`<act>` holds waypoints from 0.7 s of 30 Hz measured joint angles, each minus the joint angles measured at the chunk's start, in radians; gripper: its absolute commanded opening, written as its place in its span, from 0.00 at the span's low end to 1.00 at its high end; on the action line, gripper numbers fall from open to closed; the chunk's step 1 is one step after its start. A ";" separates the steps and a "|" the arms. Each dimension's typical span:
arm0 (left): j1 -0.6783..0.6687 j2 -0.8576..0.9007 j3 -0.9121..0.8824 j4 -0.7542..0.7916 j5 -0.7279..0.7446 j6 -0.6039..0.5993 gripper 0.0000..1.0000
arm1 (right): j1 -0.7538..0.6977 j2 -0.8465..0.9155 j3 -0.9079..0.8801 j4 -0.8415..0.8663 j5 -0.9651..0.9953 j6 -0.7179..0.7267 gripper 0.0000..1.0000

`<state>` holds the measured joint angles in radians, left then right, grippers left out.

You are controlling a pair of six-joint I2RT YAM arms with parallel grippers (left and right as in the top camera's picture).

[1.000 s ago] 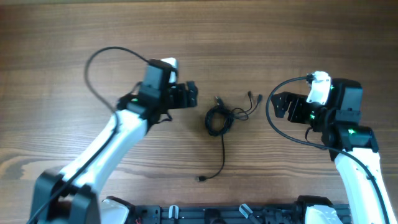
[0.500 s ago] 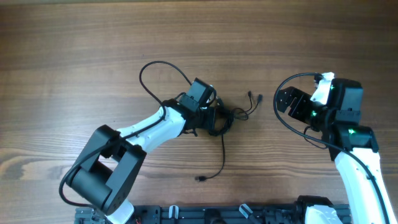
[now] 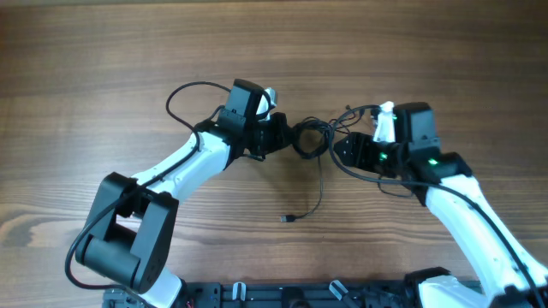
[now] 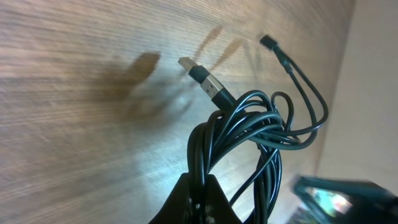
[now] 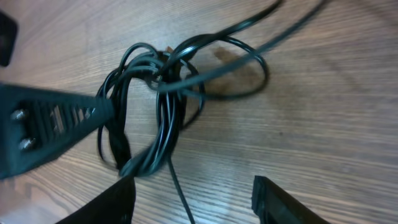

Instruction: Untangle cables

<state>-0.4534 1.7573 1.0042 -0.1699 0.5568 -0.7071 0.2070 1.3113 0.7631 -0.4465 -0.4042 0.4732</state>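
The cables (image 3: 310, 139) are thin and black, and they sit in a small round bundle near the middle of the wooden surface (image 3: 103, 51), right between the two arms. The left gripper (image 3: 287, 137) has its jaws clenched on the left side of the bundle. The right gripper (image 3: 344, 152) is just beside the bundle on the other side, and its jaws are apart with nothing squeezed in them. From above, one long strand (image 3: 318, 184) runs out of the bundle toward the near edge of the surface, then bends left and ends in a small plug (image 3: 289, 219). Two short ends stick out past the bundle on the far side. The left wrist view shows things the top view does not. The loops stand up out of the clenched jaws, a silver plug (image 4: 198, 70) points up and to the left, and a tiny plug (image 4: 268, 42) hangs on a thin curved wire. The right wrist view shows the open jaws low down, one thin strand running between them, and the left gripper pinching the loops from the left.
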 measured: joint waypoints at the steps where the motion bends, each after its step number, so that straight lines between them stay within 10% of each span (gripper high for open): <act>1: 0.000 0.000 0.000 0.000 0.034 -0.014 0.04 | 0.007 0.024 0.000 0.026 -0.002 0.029 0.49; 9: 0.000 -0.001 0.000 0.000 0.101 -0.032 0.04 | 0.013 0.190 0.001 0.142 -0.116 0.192 0.04; 21: 0.266 -0.082 0.010 -0.108 0.317 -0.007 0.08 | 0.017 0.201 0.014 0.119 0.051 0.211 0.04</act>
<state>-0.1871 1.6749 1.0142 -0.2779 0.8742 -0.7143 0.2241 1.5120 0.7773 -0.3279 -0.3531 0.6842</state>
